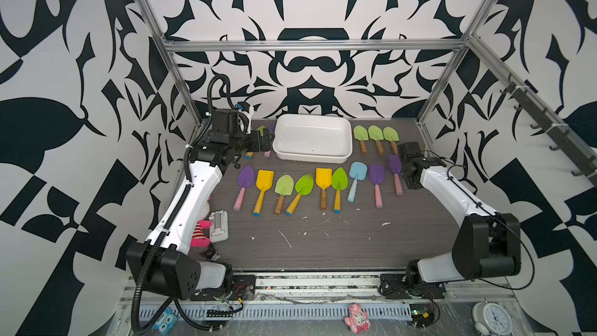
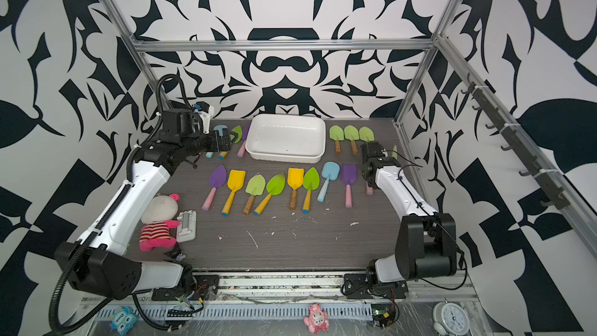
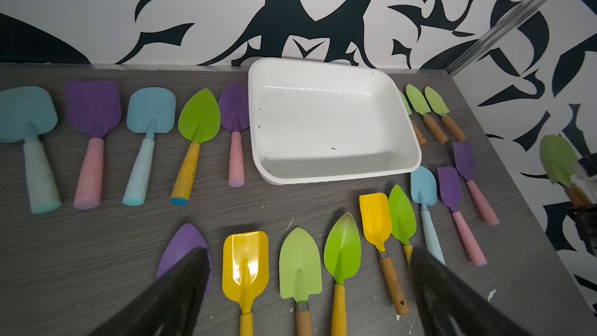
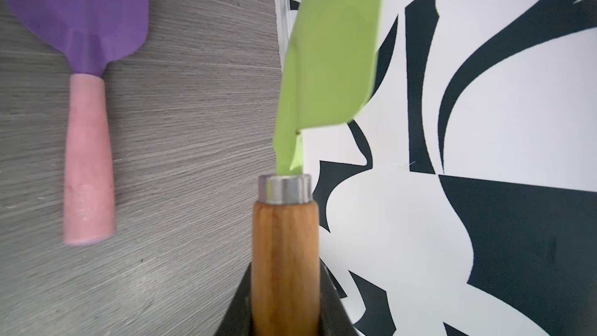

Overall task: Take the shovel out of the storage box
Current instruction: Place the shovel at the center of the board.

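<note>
White box (image 1: 310, 156) sits empty at the back of the table (image 1: 323, 247), dark specks inside. The shovel (image 4: 286, 237), light green blade, wooden handle, is out, held aloft in the right gripper (image 4: 286, 308) near the right edge.

Black-and-white patterned walls (image 1: 80, 59) enclose the cell on 3 sides, framed by aluminium rails (image 1: 310, 45). The surface (image 1: 339, 244) is grey wood-grain, flecked white. Dark hooks (image 1: 560, 134) line one wall.

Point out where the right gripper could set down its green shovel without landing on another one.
Best room: the bare table strip between the front shovel row and the near edge, away from the white block. The storage box is empty too. Crowded: both sides of the box, and the gap between box and row is tight.
</note>
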Controlling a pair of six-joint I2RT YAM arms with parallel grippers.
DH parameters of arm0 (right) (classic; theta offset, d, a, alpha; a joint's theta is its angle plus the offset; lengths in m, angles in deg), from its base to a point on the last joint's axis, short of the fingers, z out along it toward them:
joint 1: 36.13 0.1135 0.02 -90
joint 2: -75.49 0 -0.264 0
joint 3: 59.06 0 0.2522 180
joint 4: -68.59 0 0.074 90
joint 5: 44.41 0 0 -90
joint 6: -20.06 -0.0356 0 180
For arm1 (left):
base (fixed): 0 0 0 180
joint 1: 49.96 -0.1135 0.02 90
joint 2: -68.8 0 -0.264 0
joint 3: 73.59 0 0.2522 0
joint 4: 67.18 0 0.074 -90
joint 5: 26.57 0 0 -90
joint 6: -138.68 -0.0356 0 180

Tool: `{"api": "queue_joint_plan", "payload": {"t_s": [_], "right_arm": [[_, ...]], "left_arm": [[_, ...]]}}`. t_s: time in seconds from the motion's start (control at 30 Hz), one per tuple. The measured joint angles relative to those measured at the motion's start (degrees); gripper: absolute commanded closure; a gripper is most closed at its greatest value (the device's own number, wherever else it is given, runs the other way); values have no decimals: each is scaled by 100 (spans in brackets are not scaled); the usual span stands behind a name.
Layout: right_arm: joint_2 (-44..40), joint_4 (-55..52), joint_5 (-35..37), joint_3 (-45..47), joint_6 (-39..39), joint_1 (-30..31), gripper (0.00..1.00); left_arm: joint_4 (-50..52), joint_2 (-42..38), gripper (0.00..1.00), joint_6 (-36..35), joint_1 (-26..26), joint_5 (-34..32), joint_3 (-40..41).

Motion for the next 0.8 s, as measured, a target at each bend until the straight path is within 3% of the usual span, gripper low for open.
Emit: {"api": "queue_joint_plan", "payload": {"t_s": [0.33,0.67,0.8], "right_arm": [[667,638,299,118,579,-149,100],[1873,1399,348,66,1069,-457,100],[2240,1510,339,-98,1174,-511,88]], "left_arm": [[70,-116,1,-2,275,-125,160],[140,-192,1,-7,280,-210,157],[223,-192,1,-15,280,-262,157]]}}
